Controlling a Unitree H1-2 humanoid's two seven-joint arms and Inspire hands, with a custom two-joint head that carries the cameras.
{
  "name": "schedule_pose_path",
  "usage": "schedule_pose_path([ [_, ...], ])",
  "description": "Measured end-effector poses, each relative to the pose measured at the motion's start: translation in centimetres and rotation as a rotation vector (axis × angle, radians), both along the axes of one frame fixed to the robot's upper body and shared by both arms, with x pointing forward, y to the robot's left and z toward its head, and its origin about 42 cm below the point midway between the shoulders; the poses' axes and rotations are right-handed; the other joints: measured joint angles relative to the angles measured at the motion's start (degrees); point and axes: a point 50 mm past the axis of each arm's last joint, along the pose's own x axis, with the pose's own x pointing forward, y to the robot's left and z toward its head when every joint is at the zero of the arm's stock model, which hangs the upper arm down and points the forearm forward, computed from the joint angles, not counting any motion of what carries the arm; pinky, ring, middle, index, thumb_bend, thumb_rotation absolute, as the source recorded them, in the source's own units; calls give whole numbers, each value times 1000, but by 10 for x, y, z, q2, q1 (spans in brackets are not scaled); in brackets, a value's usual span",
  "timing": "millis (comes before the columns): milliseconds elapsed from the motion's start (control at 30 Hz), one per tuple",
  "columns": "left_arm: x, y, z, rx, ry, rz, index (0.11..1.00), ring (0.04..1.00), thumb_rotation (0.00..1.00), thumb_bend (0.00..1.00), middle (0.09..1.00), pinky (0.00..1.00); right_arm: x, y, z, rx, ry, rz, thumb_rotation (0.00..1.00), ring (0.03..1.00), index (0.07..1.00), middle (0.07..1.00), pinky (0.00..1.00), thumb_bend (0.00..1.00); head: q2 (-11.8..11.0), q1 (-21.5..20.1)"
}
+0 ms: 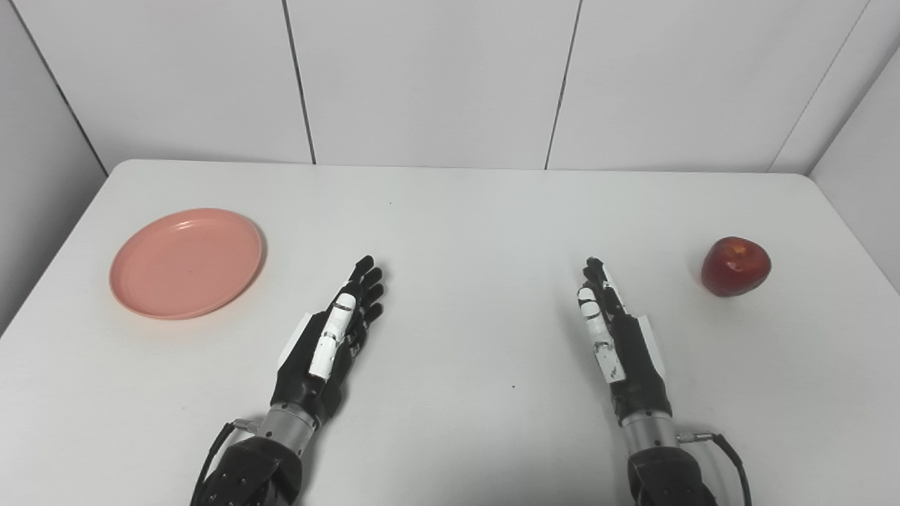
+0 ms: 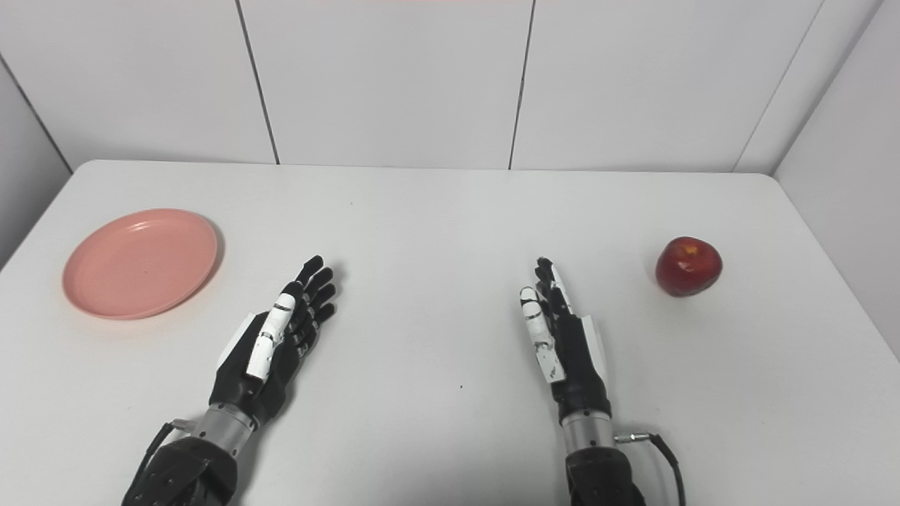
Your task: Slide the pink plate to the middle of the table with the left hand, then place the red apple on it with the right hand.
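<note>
in the left eye view the plate (image 1: 185, 262) lies far left on the counter (image 1: 464, 211) and the apple (image 1: 735, 266) far right, neither touched, so both steps look undone. in the right eye view the left hand (image 2: 278, 337) and right hand (image 2: 562, 337) rest empty with fingers stretched apart, nothing blocking the bare middle.

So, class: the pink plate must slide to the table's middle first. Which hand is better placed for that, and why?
The left hand: it lies open nearest the pink plate. The right hand lies near the red apple, across the table.
</note>
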Motion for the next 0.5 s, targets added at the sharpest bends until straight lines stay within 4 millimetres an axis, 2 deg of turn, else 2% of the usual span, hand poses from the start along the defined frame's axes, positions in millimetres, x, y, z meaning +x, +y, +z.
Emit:
schedule_pose_path([
  [500, 0, 0, 0, -1, 0, 0, 1000, 1000, 1000, 449, 1000, 1000, 0, 0, 0, 0, 0, 0, 1000, 952, 959, 953, 937, 189, 0, 1],
])
